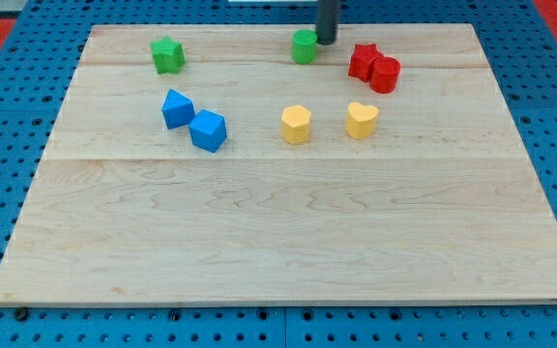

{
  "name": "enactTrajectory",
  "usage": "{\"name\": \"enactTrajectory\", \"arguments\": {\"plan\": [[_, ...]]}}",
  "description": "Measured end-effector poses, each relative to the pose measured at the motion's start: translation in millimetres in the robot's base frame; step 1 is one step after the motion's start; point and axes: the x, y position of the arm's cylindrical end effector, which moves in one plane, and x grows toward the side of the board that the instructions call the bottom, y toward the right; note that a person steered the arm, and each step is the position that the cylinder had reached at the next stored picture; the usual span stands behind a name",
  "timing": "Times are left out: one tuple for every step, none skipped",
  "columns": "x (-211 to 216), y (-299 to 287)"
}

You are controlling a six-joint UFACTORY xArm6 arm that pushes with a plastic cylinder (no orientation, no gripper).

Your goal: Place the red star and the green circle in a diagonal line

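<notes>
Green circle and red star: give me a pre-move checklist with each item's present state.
1. My tip beside the green circle, on the view's right: ok.
2. Tip actually touching the circle: cannot tell.
3. Red star free of neighbours: not ok, the red cylinder sits against it.
4. Star and circle on a diagonal: not ok, nearly level along the view's top.
5. Board space below the circle: ok, the yellow blocks lie well lower.

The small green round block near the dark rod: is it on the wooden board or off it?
On: the green round block sits on the wooden board, beside my tip.
</notes>
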Motion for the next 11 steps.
{"name": "enactTrajectory", "arguments": {"plan": [[0,-33],[0,-39],[0,-39],[0,-39],[-4,-14],[3,30],[26,65],[27,66],[40,66],[70,37],[82,10]]}}
